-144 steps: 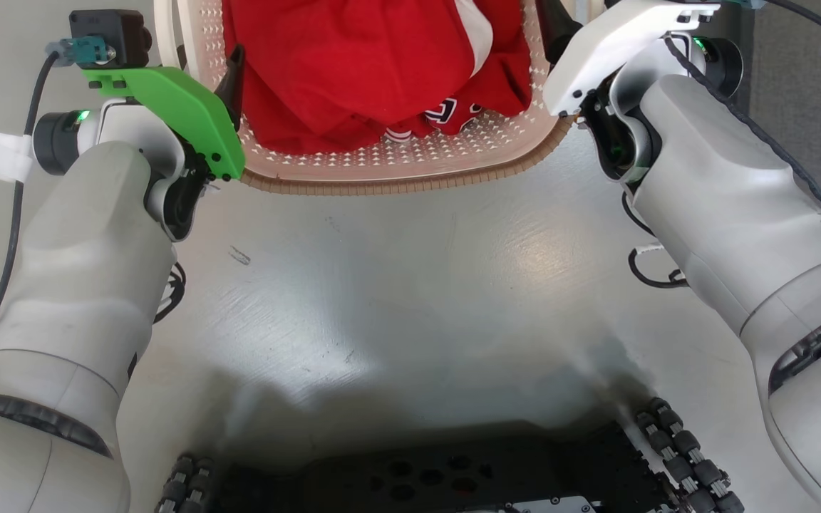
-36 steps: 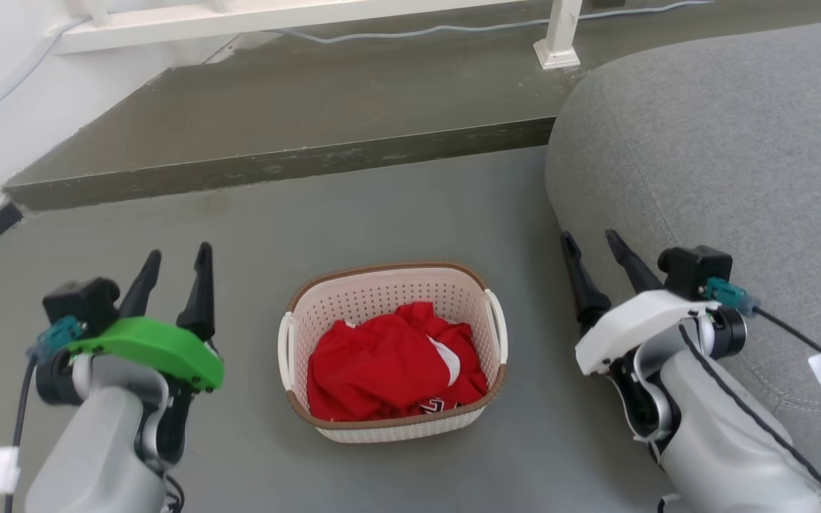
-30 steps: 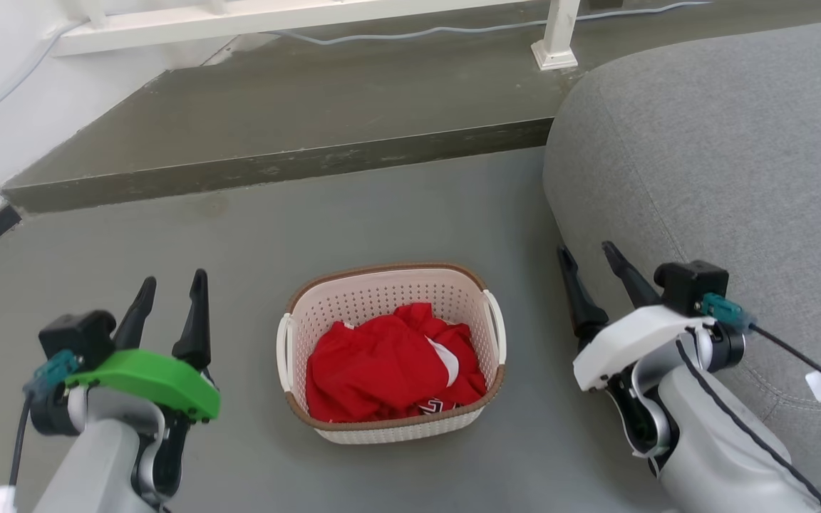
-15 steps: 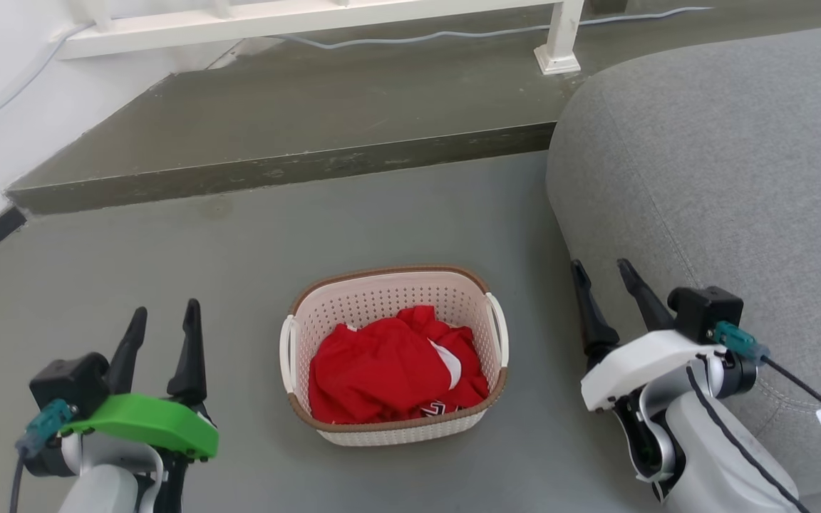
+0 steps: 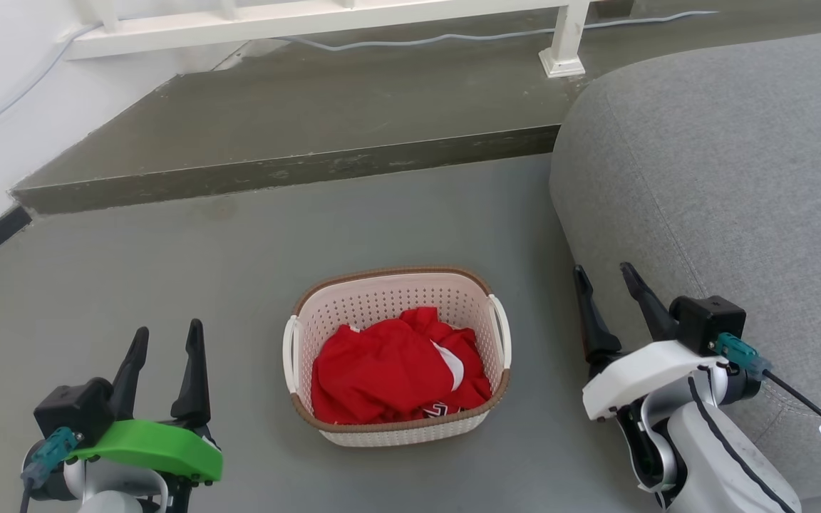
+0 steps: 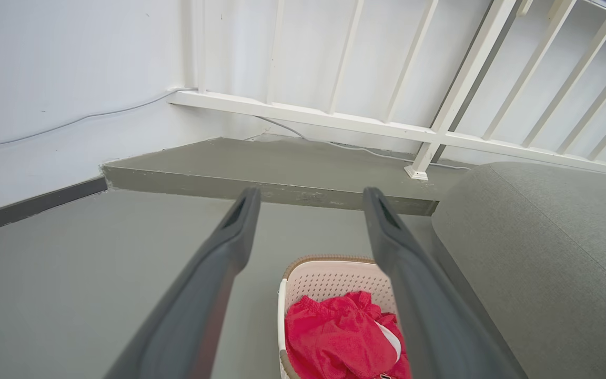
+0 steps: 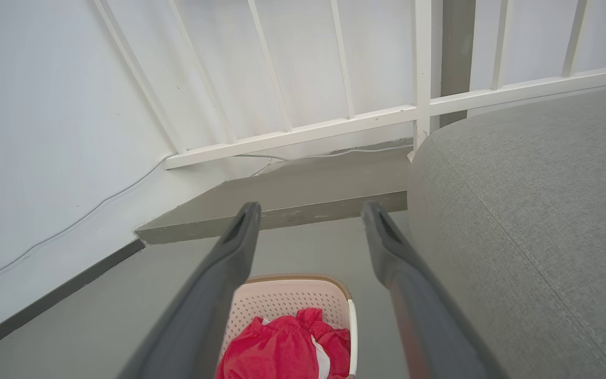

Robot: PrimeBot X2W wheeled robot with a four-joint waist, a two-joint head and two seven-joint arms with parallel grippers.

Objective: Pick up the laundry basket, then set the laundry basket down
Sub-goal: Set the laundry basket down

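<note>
Inspection of the scene:

The laundry basket (image 5: 382, 305) stands upright on the grey floor (image 5: 168, 263) at the lower centre of the head view, and neither gripper touches it. A red garment (image 5: 382, 374) with a white patch lies inside it.

The left gripper (image 5: 168, 329) is at the lower left of the frame. Its fingers point up the frame and are spread, with nothing between them. It is well apart from the basket's left handle (image 5: 287, 353).

The right gripper (image 5: 603, 269) is at the lower right, its fingers likewise parted and empty. It is well apart from the right handle (image 5: 504, 331), just beside a grey upholstered cushion (image 5: 724, 178) on the right side of the frame.

In the left wrist view the basket is at the bottom centre, partly behind one finger. In the right wrist view it lies at the bottom between the two fingers.

A raised grey step (image 5: 296, 114) and a white railing (image 5: 311, 16) cross the top of the head view.
</note>
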